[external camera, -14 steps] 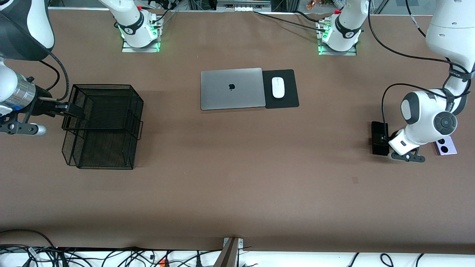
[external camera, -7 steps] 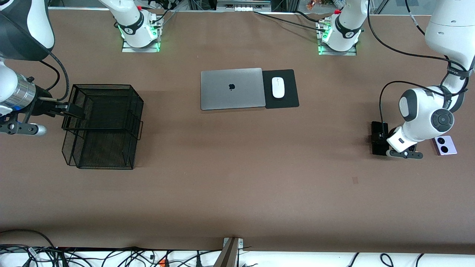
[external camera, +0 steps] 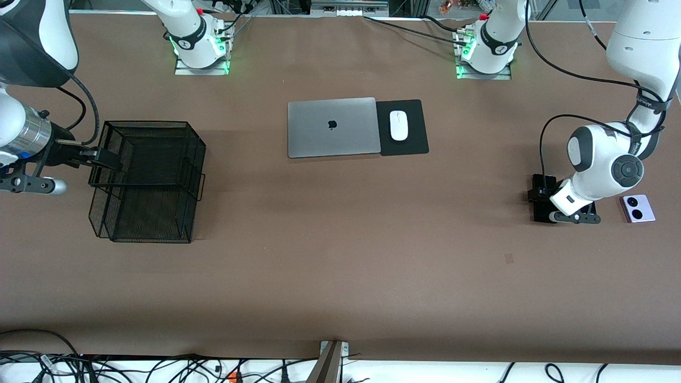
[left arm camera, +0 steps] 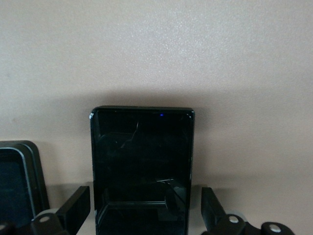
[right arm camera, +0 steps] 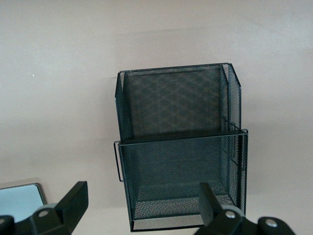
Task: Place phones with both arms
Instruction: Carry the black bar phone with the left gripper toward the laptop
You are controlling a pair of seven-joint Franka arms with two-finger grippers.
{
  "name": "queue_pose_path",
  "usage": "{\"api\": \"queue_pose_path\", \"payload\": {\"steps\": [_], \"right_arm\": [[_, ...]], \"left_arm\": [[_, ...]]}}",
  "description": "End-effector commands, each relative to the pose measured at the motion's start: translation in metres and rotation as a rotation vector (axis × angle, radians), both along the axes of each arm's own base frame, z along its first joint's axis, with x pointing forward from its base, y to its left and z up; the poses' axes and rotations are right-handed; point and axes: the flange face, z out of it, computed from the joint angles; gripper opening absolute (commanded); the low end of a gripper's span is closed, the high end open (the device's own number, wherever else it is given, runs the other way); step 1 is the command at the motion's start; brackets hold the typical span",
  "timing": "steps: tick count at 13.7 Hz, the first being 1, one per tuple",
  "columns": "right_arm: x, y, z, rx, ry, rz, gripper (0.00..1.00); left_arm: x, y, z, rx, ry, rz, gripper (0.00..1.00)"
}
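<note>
Left pincer (left arm camera: 142, 215) low over the long black phone (left arm camera: 142, 171), fingers spread wide either side, gripping nothing.
Right pincer (right arm camera: 142, 210) hangs open, empty, over the mesh basket (right arm camera: 178, 147) on the worktop (external camera: 340, 255).

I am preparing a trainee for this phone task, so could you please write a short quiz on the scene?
1. True or false: the left gripper is shut on the black phone.
2. The right gripper is over: A the laptop, B the mesh basket, C the mouse.
3. Fill in: the lavender phone lies toward the ___ arm's end of the table.
Key: 1 false, it is open, one finger on each side of the phone; 2 B; 3 left.
</note>
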Motion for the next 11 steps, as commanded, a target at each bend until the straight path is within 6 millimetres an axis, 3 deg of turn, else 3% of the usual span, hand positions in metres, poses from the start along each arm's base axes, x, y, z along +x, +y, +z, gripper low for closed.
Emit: {"api": "queue_pose_path", "payload": {"steps": [1,3,6,8,11], "right_arm": [[0.001,0.003,0.005,-0.005,0.001,-0.011,1.00],[0.001,0.003,0.005,-0.005,0.001,-0.011,1.00],[0.002,0.003,0.005,-0.005,0.002,-0.011,1.00],[0.002,0.003,0.005,-0.005,0.002,-0.010,1.00],[0.002,0.003,0.004,-0.005,0.004,-0.011,1.00]], "left_arm": [[-0.002,-0.003,-0.004,0.010,-0.010,-0.004,1.00],[-0.001,-0.003,-0.004,0.010,-0.011,-0.004,0.98],[0.002,0.000,-0.007,0.010,-0.013,-0.001,0.65],[0.005,0.004,-0.006,0.011,-0.020,0.003,0.38],[0.005,0.009,-0.004,0.013,-0.023,0.010,0.17]]}}
